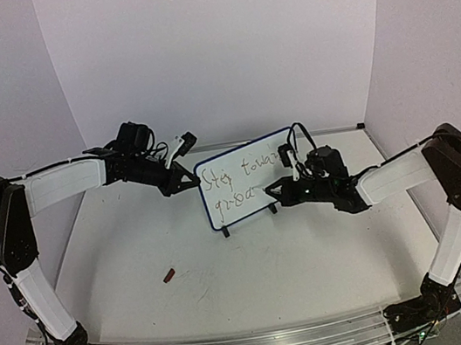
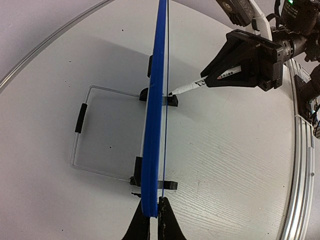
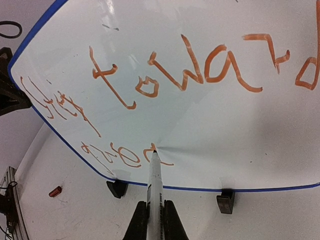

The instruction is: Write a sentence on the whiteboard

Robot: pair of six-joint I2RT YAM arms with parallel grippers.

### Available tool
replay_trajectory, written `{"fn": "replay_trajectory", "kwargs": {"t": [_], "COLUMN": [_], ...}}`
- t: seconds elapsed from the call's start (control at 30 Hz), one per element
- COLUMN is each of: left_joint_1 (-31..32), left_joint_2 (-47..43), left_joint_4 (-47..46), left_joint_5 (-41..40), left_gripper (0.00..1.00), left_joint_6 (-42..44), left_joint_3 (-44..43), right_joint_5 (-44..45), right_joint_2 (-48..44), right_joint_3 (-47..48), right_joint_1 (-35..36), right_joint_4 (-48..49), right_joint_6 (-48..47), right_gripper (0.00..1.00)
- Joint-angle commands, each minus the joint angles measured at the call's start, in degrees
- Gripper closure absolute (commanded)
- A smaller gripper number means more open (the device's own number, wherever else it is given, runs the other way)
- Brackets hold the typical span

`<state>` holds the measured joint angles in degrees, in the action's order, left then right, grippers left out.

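Orange sentence on whiteboard: "toward"

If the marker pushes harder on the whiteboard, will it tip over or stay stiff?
Probably tippy alone: the whiteboard is thin, upright on two small feet. The left gripper pinching its edge likely steadies it. Its straight edge suggests stiffness.

White table w/ pale lilac backdrop walls

Colour and pattern record.
Whiteboard white, glossy, blue frame, black feet; sentence in orange strokes. Marker white barrel, dark tip. Bench white, faint wood grain; small reddish piece on it.
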<state>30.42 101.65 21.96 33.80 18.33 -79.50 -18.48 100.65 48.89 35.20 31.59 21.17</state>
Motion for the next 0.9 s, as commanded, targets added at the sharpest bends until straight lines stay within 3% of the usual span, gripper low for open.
{"fn": "replay_trajectory", "kwargs": {"t": [0.0,0.57,0.87], "left_joint_1": [0.26,0.29,0.26], "left_joint_2": [2.87,2.51,2.33], "left_joint_4": [5.67,5.77,5.73], "left_joint_5": [-4.34,-4.41,-4.44], "left_gripper": [1.0,1.0,1.0], "left_joint_6": [2.64,2.68,2.63], "left_joint_3": [0.06,0.05,0.05], "right_joint_5": [4.14,11.3,8.57], "right_joint_2": [0.87,-1.32,-3.73], "right_joint_3": [1.54,-0.94,-2.17], "right_joint_1": [0.31,0.25,0.27], "right_joint_4": [0.89,1.44,1.79], "right_joint_6": [1.29,3.44,2.19], "right_gripper": [1.0,1.0,1.0]}}
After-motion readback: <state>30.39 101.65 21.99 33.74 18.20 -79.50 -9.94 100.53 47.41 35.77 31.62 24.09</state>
